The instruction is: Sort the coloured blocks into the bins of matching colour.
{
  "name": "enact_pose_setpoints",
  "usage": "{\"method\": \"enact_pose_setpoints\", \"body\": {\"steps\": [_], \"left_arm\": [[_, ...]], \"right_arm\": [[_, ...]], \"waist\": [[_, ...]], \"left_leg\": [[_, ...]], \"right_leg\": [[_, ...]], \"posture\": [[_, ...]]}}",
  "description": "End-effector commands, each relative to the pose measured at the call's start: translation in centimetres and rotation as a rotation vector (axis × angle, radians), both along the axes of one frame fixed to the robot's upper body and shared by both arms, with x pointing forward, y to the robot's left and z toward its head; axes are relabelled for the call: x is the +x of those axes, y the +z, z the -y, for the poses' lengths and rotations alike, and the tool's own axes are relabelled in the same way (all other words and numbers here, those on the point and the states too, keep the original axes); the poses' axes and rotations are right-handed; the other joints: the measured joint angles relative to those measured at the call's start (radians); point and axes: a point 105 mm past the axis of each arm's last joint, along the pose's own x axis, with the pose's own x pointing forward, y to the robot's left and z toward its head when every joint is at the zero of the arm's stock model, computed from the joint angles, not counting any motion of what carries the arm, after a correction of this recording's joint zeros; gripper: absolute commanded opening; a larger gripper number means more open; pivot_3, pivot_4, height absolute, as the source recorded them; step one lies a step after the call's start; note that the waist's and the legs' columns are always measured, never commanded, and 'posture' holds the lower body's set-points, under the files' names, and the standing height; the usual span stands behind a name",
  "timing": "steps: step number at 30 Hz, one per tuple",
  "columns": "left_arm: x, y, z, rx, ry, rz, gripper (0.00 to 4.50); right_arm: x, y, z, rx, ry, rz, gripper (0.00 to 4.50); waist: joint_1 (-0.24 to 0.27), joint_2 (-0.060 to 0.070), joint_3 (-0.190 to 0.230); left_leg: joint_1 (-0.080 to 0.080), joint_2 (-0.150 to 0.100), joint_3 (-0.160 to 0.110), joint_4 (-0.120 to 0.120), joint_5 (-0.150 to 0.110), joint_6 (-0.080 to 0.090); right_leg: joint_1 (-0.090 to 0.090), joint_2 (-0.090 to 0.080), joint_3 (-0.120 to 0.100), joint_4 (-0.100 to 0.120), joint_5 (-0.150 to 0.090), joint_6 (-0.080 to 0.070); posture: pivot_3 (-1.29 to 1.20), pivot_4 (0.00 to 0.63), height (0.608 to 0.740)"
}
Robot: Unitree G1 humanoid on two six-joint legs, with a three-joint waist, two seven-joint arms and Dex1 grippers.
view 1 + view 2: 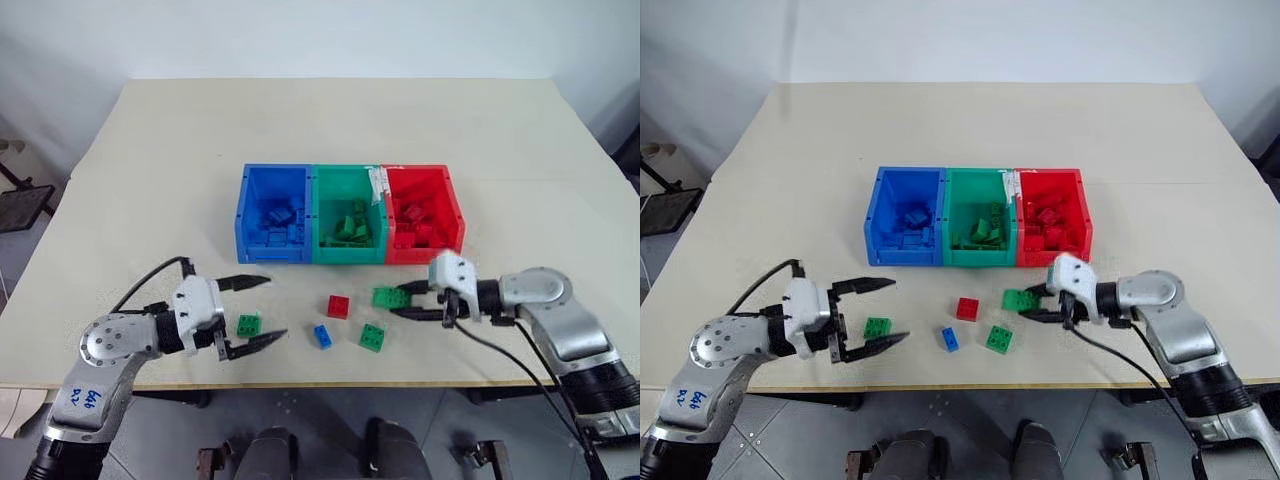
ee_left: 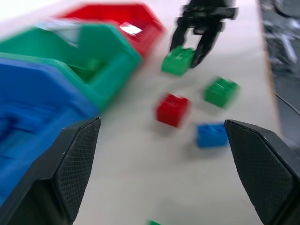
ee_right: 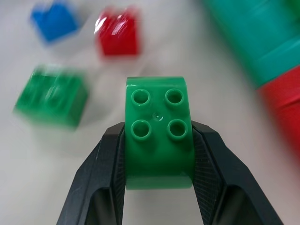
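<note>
The green block (image 3: 158, 133) held in the right gripper (image 3: 159, 154) looks like smooth, shiny plastic w/ 4 round studs on top, and light glints off it. The gripper's fingers (image 3: 101, 180) are black and matt, and their inner pads (image 3: 206, 161) have a fine criss-cross grip pattern. The left gripper (image 2: 164, 164) has the same dull black fingers w/ that rough mesh look. The 3 bins, blue (image 1: 272, 213), green (image 1: 347, 213) and red (image 1: 424, 213), look like hard, smooth plastic; the red 1 has a bright shiny spot. The table (image 1: 340, 120) top is pale, flat and matt. The arm shells nr the wrists look like silver-grey metal w/ a soft shine.
</note>
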Motion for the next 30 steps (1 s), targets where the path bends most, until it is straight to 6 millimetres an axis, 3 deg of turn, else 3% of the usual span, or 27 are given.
{"method": "enact_pose_setpoints", "body": {"steps": [1,3,6,10,14,19,22,26,30], "left_arm": [[-0.4,0.8,-1.1,-0.007,0.054,0.027,4.50],[-0.8,0.2,-2.3,-0.014,0.112,-0.003,4.50],[-1.0,0.3,-2.9,-0.039,0.156,-0.015,4.50],[-1.4,0.6,-3.7,-0.069,0.211,-0.023,4.50],[-1.8,0.8,-4.0,-0.077,0.222,-0.021,4.50],[-1.6,1.1,-3.2,-0.083,0.187,-0.018,4.50],[-1.7,0.7,-2.7,-0.051,0.149,-0.023,4.50],[-1.5,0.1,-2.0,-0.012,0.090,-0.029,4.50],[-1.7,-1.2,-0.5,0.071,-0.028,-0.033,4.50]], "right_arm": [[1.7,4.7,-2.3,0.139,-0.018,0.092,1.48],[4.1,6.4,-3.9,0.151,-0.071,0.164,1.48],[6.7,7.3,-4.8,0.161,-0.162,0.206,1.48],[8.2,7.7,-5.7,0.183,-0.186,0.194,1.48],[8.1,7.6,-6.5,0.182,-0.146,0.208,2.79],[7.0,8.2,-5.4,0.216,-0.102,0.274,4.48],[5.5,7.9,-4.4,0.222,-0.052,0.270,4.48],[1.7,6.3,-2.6,0.181,0.068,0.223,4.48],[-1.7,3.1,1.6,0.028,0.053,0.195,4.48]], "waist": [[-0.015,0.000,0.000],[-0.025,0.000,0.000],[-0.033,0.000,0.000],[-0.022,0.000,0.000],[-0.027,0.000,0.000],[-0.031,0.000,0.000],[-0.029,0.000,0.000],[-0.020,0.000,0.000],[-0.009,0.000,0.000]], "left_leg": [[0.000,0.000,0.000,0.000,0.000,0.000],[0.000,0.000,0.000,0.000,0.000,-0.001],[0.000,0.001,0.000,-0.002,-0.001,-0.002],[-0.001,0.000,-0.004,-0.002,-0.001,-0.002],[-0.002,0.000,-0.004,-0.002,-0.002,-0.002],[-0.001,0.000,-0.004,-0.002,-0.002,-0.002],[-0.001,0.000,-0.004,-0.002,-0.002,-0.002],[-0.001,0.000,-0.004,-0.003,-0.002,-0.002],[-0.001,0.000,-0.003,-0.003,-0.002,-0.002]], "right_leg": [[0.000,0.000,0.000,0.001,0.000,0.000],[-0.001,0.000,0.000,0.002,0.000,0.000],[-0.002,0.000,0.000,0.003,0.000,0.000],[-0.002,0.000,-0.004,0.003,0.000,0.000],[-0.002,0.000,-0.005,0.003,0.000,0.000],[-0.002,0.000,-0.006,0.003,0.000,0.000],[-0.002,0.000,-0.006,0.003,0.000,0.000],[-0.002,0.000,-0.006,0.002,0.000,0.000],[-0.001,0.000,-0.006,0.001,0.000,0.000]], "posture": [[0.00,0.150,0.740],[0.00,0.150,0.740],[0.00,0.150,0.740],[0.00,0.150,0.740],[0.00,0.150,0.740],[0.00,0.150,0.740],[0.00,0.150,0.740],[0.00,0.150,0.740],[0.00,0.150,0.740]]}}
